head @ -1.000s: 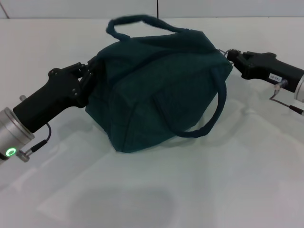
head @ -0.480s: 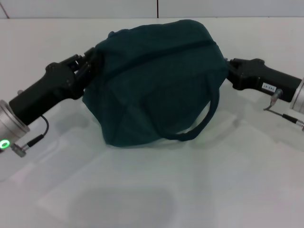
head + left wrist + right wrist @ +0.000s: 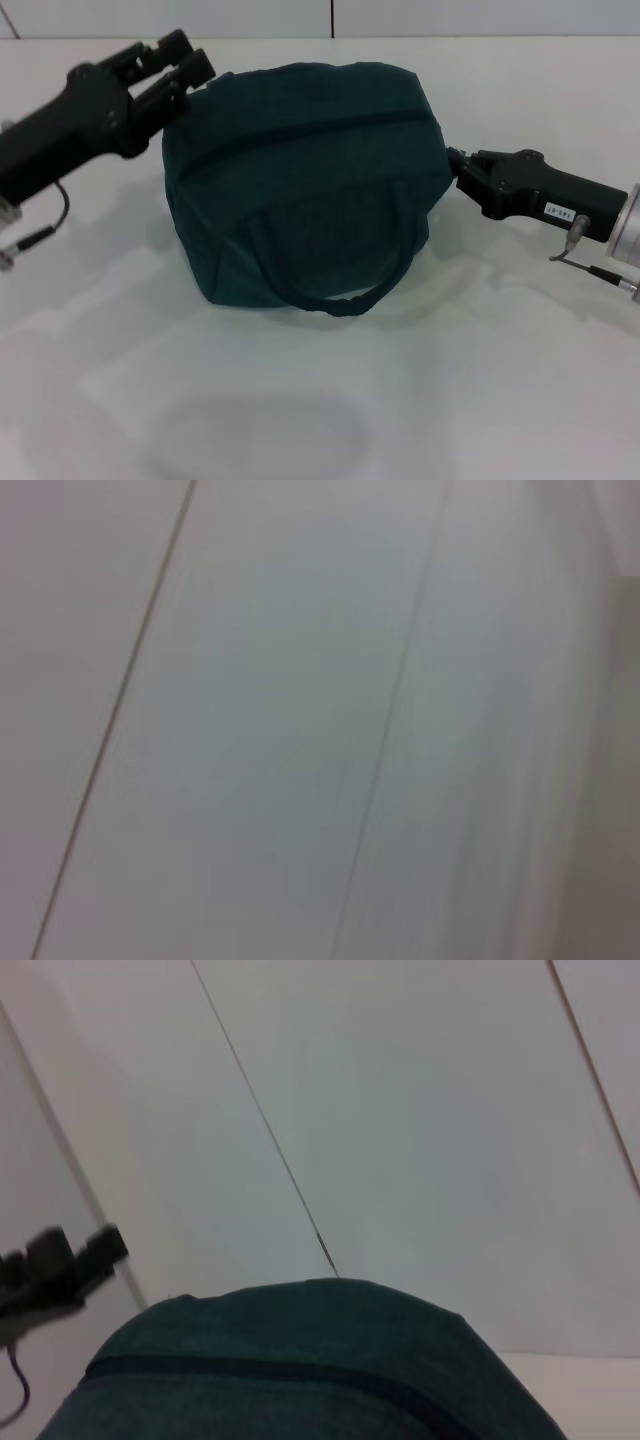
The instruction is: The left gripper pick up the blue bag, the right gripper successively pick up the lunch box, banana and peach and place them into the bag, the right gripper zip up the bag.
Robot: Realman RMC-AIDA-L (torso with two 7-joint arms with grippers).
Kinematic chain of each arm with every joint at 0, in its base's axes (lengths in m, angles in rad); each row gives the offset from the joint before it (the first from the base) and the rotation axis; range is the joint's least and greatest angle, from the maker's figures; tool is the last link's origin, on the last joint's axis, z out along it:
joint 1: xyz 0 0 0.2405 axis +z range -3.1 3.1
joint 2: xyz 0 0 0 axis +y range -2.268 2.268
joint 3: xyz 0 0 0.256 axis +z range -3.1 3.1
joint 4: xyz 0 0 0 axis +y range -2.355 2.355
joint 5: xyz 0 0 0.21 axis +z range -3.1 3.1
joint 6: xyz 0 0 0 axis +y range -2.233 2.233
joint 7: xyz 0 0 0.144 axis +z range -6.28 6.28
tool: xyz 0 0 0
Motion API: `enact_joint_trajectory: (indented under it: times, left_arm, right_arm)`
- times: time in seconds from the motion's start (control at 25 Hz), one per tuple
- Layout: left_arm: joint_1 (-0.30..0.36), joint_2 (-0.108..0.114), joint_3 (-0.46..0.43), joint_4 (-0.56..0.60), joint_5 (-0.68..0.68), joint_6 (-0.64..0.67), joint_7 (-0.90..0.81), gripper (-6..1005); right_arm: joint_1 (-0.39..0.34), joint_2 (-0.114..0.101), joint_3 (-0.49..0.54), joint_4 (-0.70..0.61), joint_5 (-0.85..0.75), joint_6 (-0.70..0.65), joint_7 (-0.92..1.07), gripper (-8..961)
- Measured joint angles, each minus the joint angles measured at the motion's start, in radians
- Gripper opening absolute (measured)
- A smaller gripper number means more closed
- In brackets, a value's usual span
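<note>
Looks pretty much done to me: the blue bag sits on the white table with its zipper run shut across the top, and no lunch box, banana or peach in sight, presumably inside. The left gripper is just off the bag's corner, fingers spread, holding nothing. The right gripper is at the zipper end; can't tell its grip.

Both arms end in matte black, blocky wrist housings. The left pincer has two stubby black fingers, and a thin black cable with a metal plug loops below its arm. The right pincer carries a small white label with dark lettering, then a silver cuff and thin cables
</note>
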Motion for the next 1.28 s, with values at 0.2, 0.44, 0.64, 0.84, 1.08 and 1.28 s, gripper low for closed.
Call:
enact_joint_trajectory:
  times: [0.2,0.44,0.64,0.84,1.08,1.28]
  left_arm:
    - [-0.079,0.002,-0.005,0.12,0.125,-0.067,-0.104,406]
    - [-0.244,0.003,0.001,0.222,0.397,-0.167,-0.281,429]
    - [-0.4,0.004,0.004,0.308,0.716,-0.167,-0.519,448]
    - [-0.494,-0.002,0.045,0.33,0.905,-0.16,-0.647,596]
    - [-0.527,-0.004,0.083,0.351,0.941,-0.151,-0.715,650]
    - [-0.504,-0.02,0.085,0.424,0.945,-0.151,-0.721,517]
  right_arm:
    - [-0.013,0.0,-0.001,0.0,0.001,-0.003,0.0,10]
    - [-0.022,0.0,-0.003,0.0,0.001,-0.018,0.0,10]
    - [-0.034,0.0,0.002,0.0,0.008,-0.028,-0.008,11]
    - [-0.045,0.0,-0.002,0.0,0.04,-0.043,-0.023,11]
    - [-0.049,0.0,0.004,0.002,0.046,-0.053,-0.033,12]
    - [-0.059,0.0,0.005,0.002,0.06,-0.052,-0.048,12]
